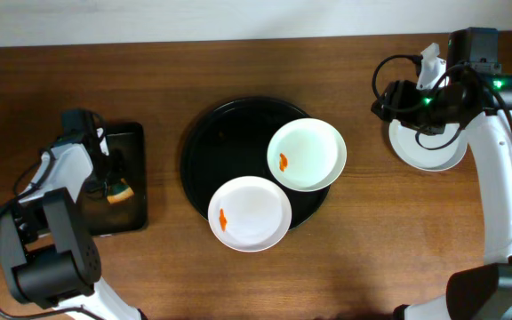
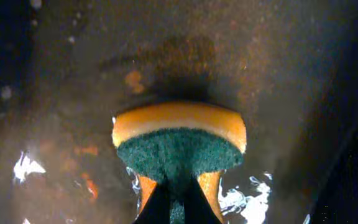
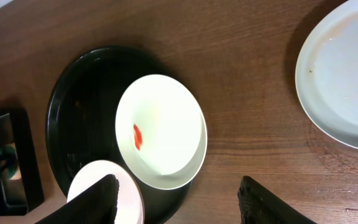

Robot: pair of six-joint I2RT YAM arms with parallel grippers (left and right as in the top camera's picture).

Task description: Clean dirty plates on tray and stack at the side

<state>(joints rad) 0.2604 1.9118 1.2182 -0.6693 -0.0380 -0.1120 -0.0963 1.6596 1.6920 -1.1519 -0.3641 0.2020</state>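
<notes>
Side plate lay on table at right, no smear visible; rear plate and front plate, both smeared, sat on tray; left gripper clamped sponge; right gripper fingers wide; next likely: steady and wipe rear plate.

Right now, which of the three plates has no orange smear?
The plate on the table at far right, off the tray. The back plate and front plate on it each carry one.
</notes>
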